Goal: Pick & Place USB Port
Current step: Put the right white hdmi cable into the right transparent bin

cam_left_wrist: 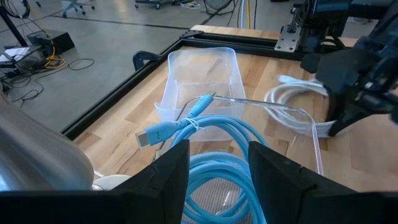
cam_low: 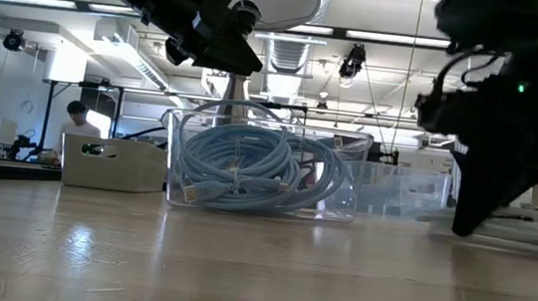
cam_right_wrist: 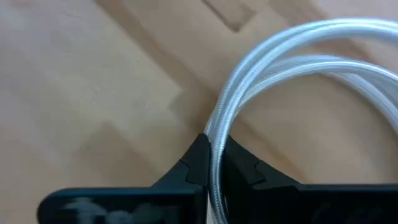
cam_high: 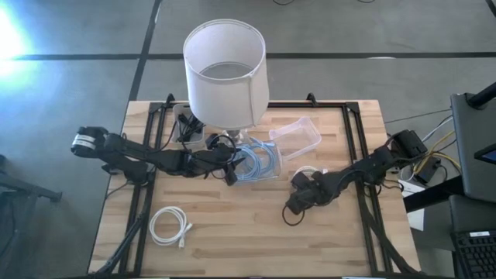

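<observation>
A coiled white USB cable (cam_right_wrist: 292, 56) lies on the wooden table right of centre, and my right gripper (cam_right_wrist: 211, 163) is shut on it. In the high view that gripper (cam_high: 304, 184) covers most of the coil (cam_high: 311, 171). A clear box (cam_high: 260, 163) holding a coiled blue cable (cam_left_wrist: 214, 134) stands at the table's middle. My left gripper (cam_left_wrist: 217, 168) hovers open just above the blue cable, touching nothing. A second white coil (cam_high: 170, 226) lies near the front left. My right gripper pinches the bundled strands of the white coil (cam_right_wrist: 214, 134) between its two fingertips, at one spot on the loop's edge. The fingers come steeply from above and lie across the strands. The rest of the coil lies flat on the table.
A lamp with a white shade (cam_high: 225, 70) stands at the far middle, its base beside the blue-cable box. An empty clear box (cam_high: 296, 138) sits right of it. A black frame (cam_high: 356, 108) rims the table. A person sits at a desk (cam_low: 77, 120) in the room behind.
</observation>
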Robot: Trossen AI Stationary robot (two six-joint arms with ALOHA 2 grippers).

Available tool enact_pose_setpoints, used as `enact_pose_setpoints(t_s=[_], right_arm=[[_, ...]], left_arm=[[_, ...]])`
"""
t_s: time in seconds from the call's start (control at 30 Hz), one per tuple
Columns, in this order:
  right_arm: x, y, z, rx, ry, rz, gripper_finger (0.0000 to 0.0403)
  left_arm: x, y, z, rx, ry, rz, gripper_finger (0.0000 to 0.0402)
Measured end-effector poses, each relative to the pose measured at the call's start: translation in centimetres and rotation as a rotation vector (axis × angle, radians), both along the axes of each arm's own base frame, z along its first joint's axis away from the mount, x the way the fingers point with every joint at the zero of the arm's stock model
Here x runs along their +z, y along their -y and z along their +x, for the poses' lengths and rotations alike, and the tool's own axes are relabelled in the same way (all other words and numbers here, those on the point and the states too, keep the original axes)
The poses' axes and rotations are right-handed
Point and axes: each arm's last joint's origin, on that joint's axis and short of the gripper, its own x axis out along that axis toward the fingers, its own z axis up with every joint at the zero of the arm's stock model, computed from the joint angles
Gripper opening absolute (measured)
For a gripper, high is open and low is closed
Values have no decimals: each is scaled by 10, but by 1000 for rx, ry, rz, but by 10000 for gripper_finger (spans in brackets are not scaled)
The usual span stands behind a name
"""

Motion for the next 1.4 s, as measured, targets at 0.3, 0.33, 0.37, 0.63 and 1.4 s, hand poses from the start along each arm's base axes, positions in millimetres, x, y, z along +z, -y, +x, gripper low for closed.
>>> enact_pose_setpoints(t_s=[0.3, 0.33, 0.37, 0.63, 1.4], right_arm=[[52, -13, 1, 90, 239, -139, 18], [59, -15, -1, 95, 271, -162, 18], [65, -16, -2, 97, 301, -184, 18], [115, -21, -17, 157, 473, -362, 18], [110, 72, 14, -57, 237, -767, 18]], left_arm=[[-1, 0, 0, 0, -14, 2, 168], [-1, 0, 0, 0, -14, 2, 168], [-1, 0, 0, 0, -14, 2, 168], [-1, 0, 0, 4, -8, -9, 168], [-2, 0, -1, 22, 10, -57, 168]])
